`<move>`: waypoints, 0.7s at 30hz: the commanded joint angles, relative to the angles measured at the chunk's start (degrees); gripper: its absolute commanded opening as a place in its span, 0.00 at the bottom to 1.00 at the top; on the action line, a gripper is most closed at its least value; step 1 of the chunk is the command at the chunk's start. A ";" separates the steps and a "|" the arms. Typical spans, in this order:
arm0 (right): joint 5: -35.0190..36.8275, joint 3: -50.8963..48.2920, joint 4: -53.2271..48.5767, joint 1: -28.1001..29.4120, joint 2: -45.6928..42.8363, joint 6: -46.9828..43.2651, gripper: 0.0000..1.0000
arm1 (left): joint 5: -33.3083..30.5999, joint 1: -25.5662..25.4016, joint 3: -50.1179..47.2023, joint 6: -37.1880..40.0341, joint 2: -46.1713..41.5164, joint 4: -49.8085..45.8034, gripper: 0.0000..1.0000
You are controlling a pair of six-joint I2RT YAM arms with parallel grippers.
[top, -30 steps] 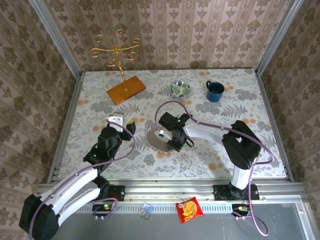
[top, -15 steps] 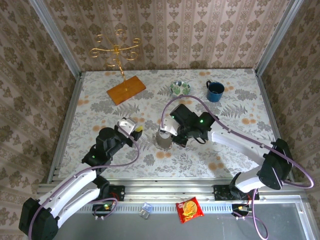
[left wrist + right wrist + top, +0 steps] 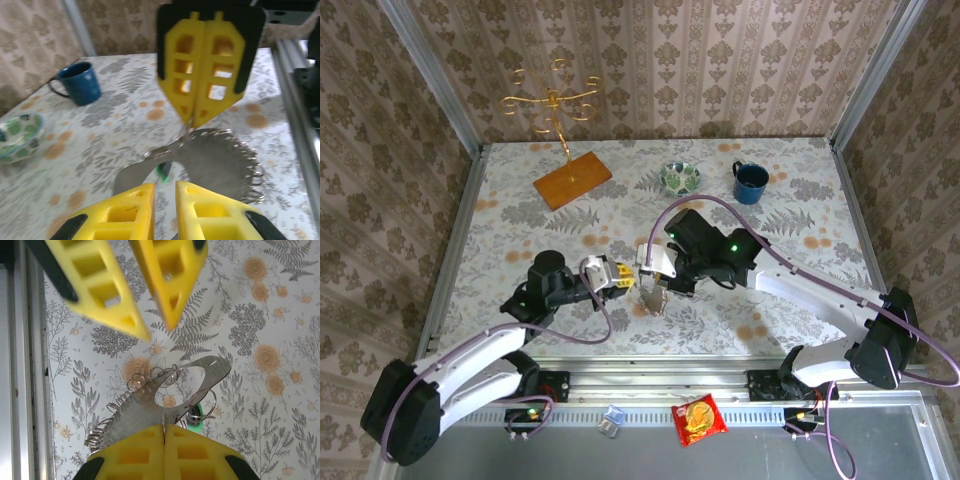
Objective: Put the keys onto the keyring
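My right gripper (image 3: 164,429) is shut on the edge of a flat grey metal plate (image 3: 140,410) that has an oval hole and several wire rings along its rim. It holds the plate above the table. A loose keyring (image 3: 202,402) hangs at the plate's edge, with a small green piece (image 3: 196,419) under it. No keys can be told apart. My left gripper (image 3: 165,187) points at the plate (image 3: 220,160) from close by, jaws a narrow gap apart with nothing between them. In the top view the left gripper (image 3: 620,275) and the right gripper (image 3: 650,285) nearly meet at the table's front centre.
A gold hook stand (image 3: 552,100) on a wooden base (image 3: 572,180) stands at the back left. A patterned bowl (image 3: 680,178) and a blue mug (image 3: 751,182) sit at the back centre. A red snack packet (image 3: 699,418) lies on the rail in front.
My right arm lifted the plate higher. My left gripper swung right toward it, and its jaws narrowed.
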 commanded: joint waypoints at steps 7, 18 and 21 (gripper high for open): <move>-1.89 0.96 0.29 1.84 -0.25 -2.02 0.00 | 7.18 -1.54 1.06 1.19 6.50 8.47 0.21; -2.18 2.04 1.14 3.18 0.91 -2.05 0.00 | 6.83 -2.98 1.24 0.64 9.23 11.31 0.22; -2.39 2.17 1.49 3.54 1.11 -1.81 0.00 | 6.64 -3.33 1.13 0.10 9.99 12.83 0.21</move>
